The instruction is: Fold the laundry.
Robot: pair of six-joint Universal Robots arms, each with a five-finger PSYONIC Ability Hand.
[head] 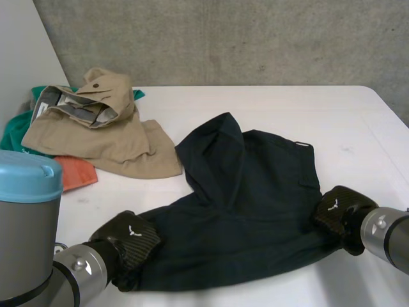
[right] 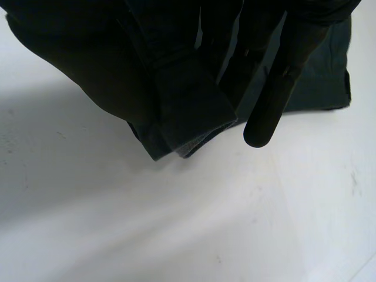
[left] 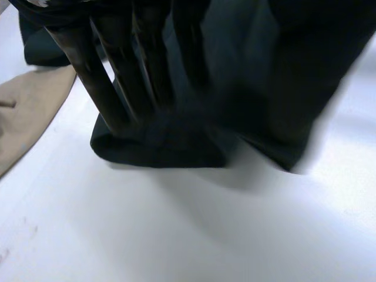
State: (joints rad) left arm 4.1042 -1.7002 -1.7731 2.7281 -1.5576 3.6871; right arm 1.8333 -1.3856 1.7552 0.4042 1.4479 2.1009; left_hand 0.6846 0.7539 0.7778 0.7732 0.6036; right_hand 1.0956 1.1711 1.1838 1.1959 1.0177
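dark garment point(head: 249, 204) on white table point(head: 358, 121): left hand point(head: 131, 240) pinches its 8 o'clock corner, right hand point(head: 339, 208) pinches its 4 o'clock edge (tan clothes point(head: 102, 137) at 10 o'clock).

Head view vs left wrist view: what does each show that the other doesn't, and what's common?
Head, not left wrist: the right hand at the right edge of the dark garment, an orange cloth and a green cloth.
Left wrist, not head: the left hand from close by, its fingers pinching a folded edge of the garment.
Both: dark garment, left hand, tan trousers, white table.
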